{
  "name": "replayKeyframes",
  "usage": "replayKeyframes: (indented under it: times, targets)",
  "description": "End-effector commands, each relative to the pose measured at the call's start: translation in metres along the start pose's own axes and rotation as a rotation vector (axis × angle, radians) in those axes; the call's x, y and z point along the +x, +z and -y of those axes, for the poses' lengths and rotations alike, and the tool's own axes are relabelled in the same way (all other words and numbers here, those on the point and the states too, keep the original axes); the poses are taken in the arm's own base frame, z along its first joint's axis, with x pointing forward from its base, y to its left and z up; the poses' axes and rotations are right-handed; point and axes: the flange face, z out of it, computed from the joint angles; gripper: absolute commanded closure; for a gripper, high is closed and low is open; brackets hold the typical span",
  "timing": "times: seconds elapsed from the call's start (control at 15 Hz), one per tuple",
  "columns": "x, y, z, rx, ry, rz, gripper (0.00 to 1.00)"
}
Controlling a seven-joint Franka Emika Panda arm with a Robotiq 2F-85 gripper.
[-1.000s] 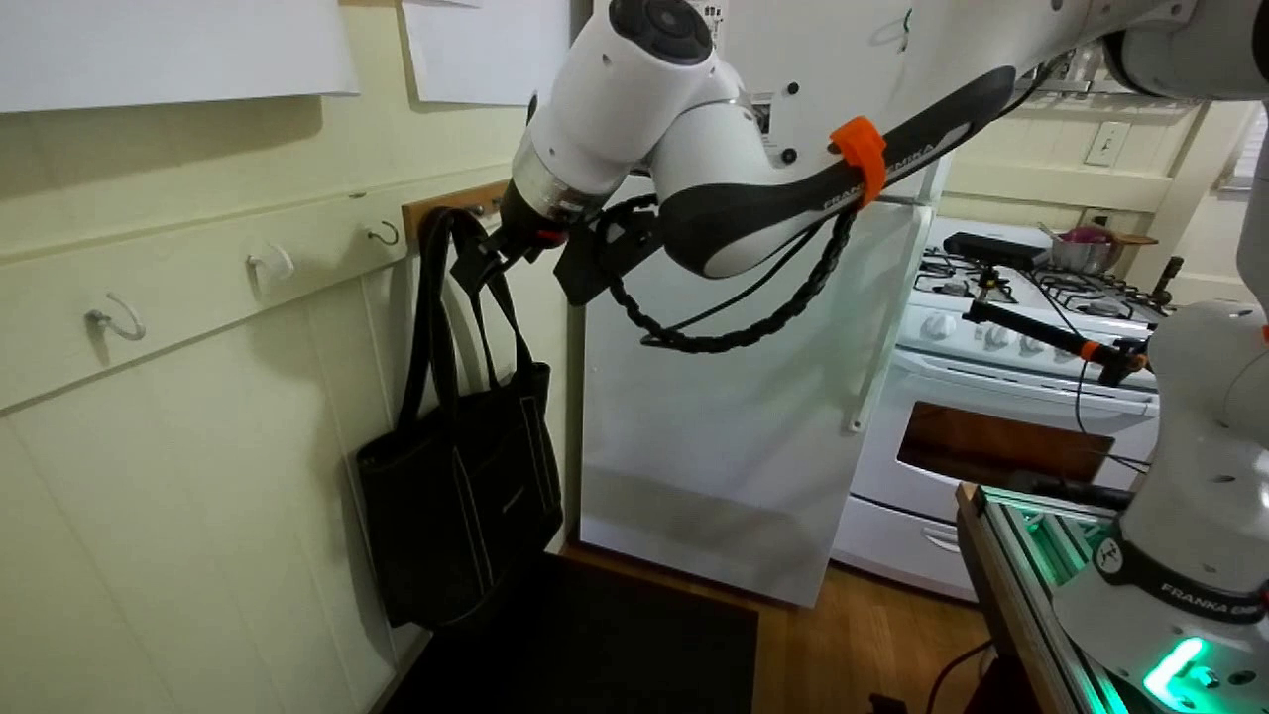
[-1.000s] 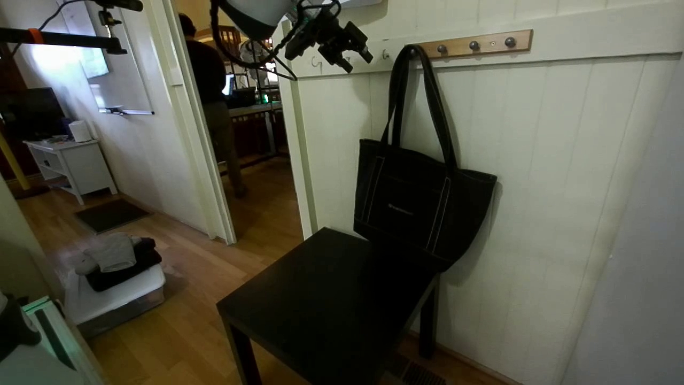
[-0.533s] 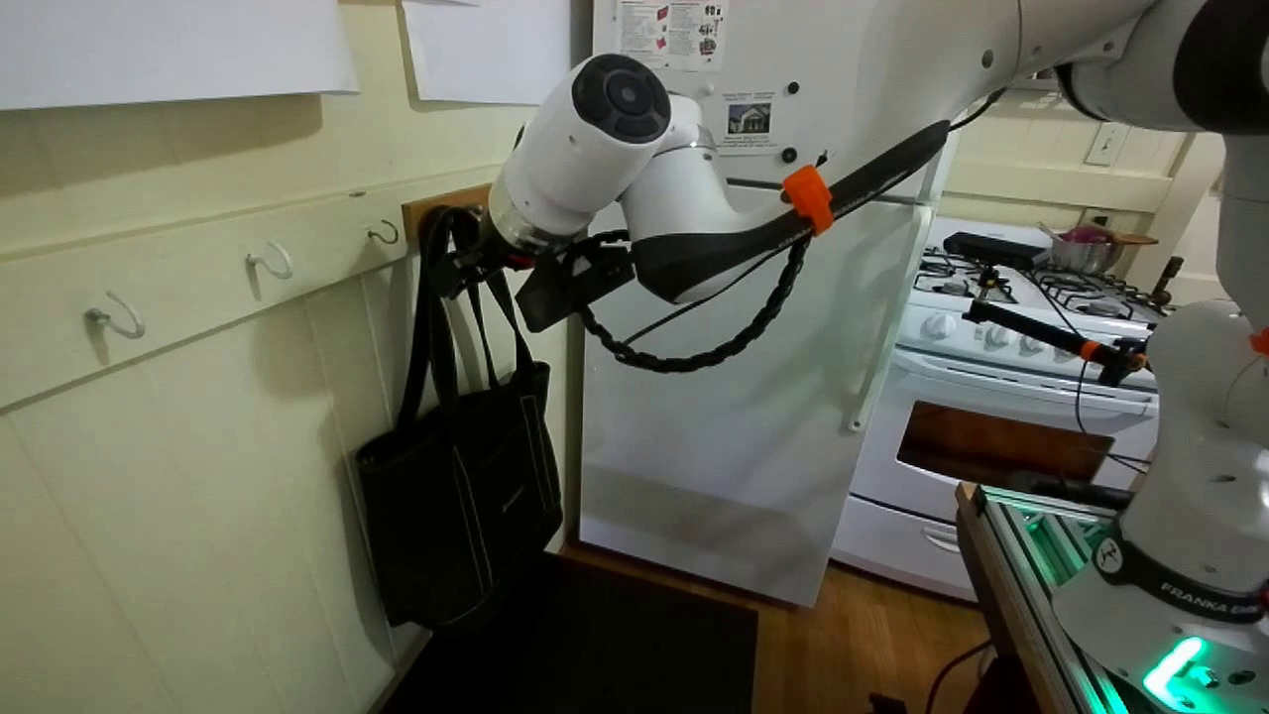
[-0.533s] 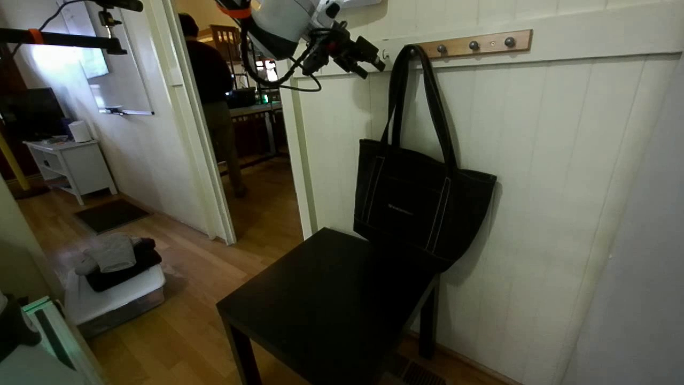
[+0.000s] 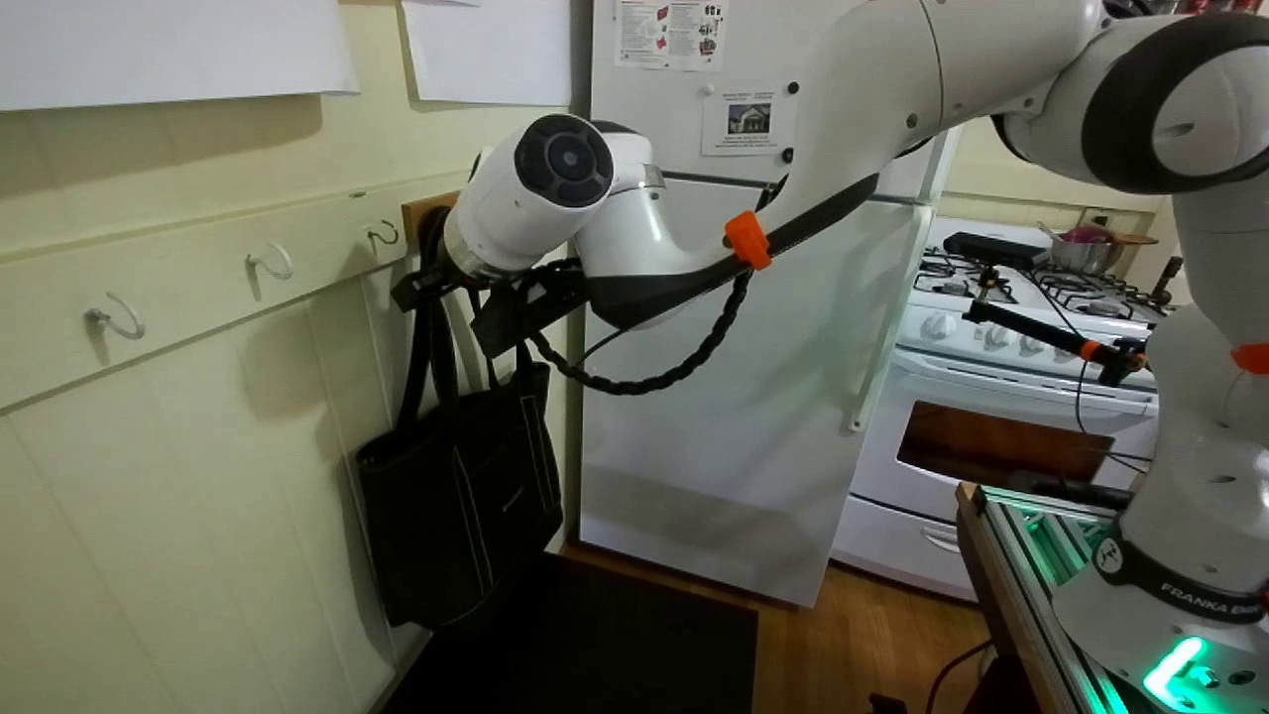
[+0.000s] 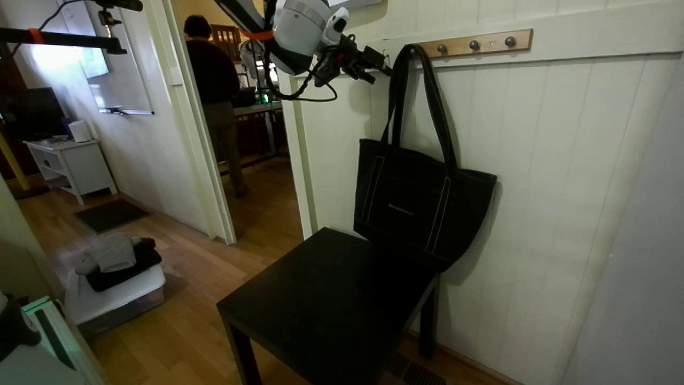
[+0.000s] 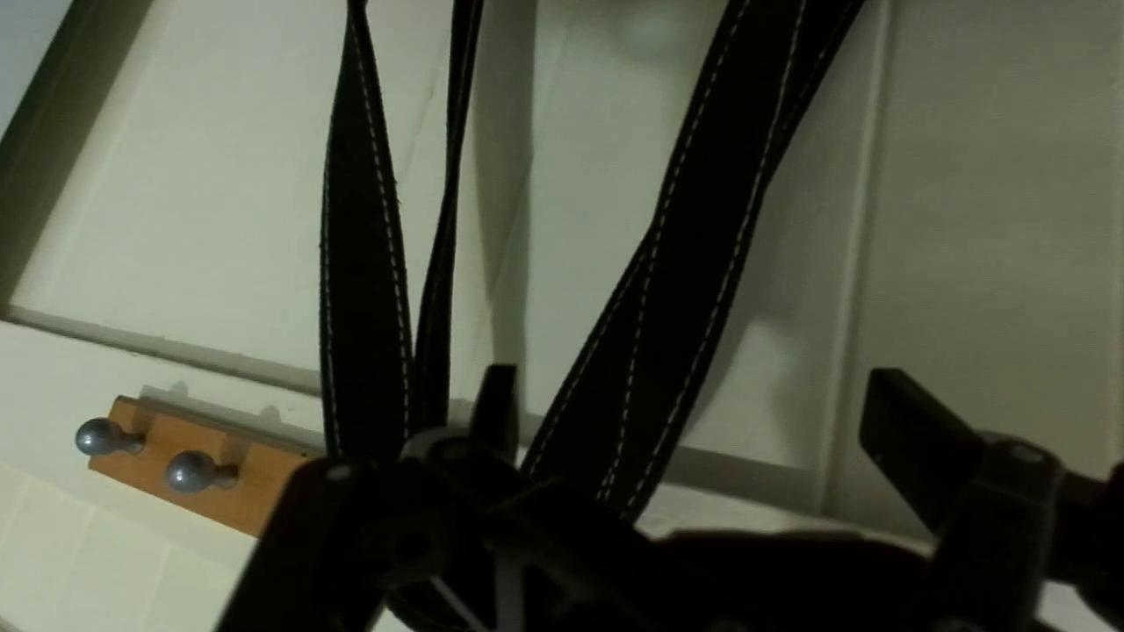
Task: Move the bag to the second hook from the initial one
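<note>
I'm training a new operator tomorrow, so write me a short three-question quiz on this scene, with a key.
1. Fill in the blank: in both exterior views, the bag hangs by its ____.
2. True or false: in the wrist view, the gripper is shut.
3. Count: in the wrist view, how many knobs show on the wooden rack?

Key
1. Handles.
2. False; it is open.
3. Two.
</note>
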Motion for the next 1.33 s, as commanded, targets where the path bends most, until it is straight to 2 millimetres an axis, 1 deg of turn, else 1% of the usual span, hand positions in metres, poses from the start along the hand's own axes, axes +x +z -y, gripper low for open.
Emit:
replayKeyframes:
  times: [0.0, 0.33, 0.87, 0.93, 1.0, 1.07, 1.13, 1.2, 1.27]
  targets:
    - [0.003, 0.019, 0.014, -0.053, 0.014, -0.062, 0.00]
    - [0.006, 0.041, 0.016, -0.078, 0.031, -0.116, 0.00]
    - [0.012, 0.059, 0.020, -0.105, 0.040, -0.169, 0.00]
    - [0.012, 0.061, 0.020, -0.108, 0.042, -0.170, 0.09]
    - [0.012, 0.063, 0.020, -0.112, 0.043, -0.171, 0.14]
    - [0.012, 0.065, 0.020, -0.115, 0.044, -0.173, 0.34]
    - [0.011, 0.066, 0.021, -0.117, 0.046, -0.174, 0.39]
    - [0.010, 0.068, 0.021, -0.121, 0.047, -0.174, 0.39]
    - [0.009, 0.070, 0.021, -0.122, 0.049, -0.171, 0.46]
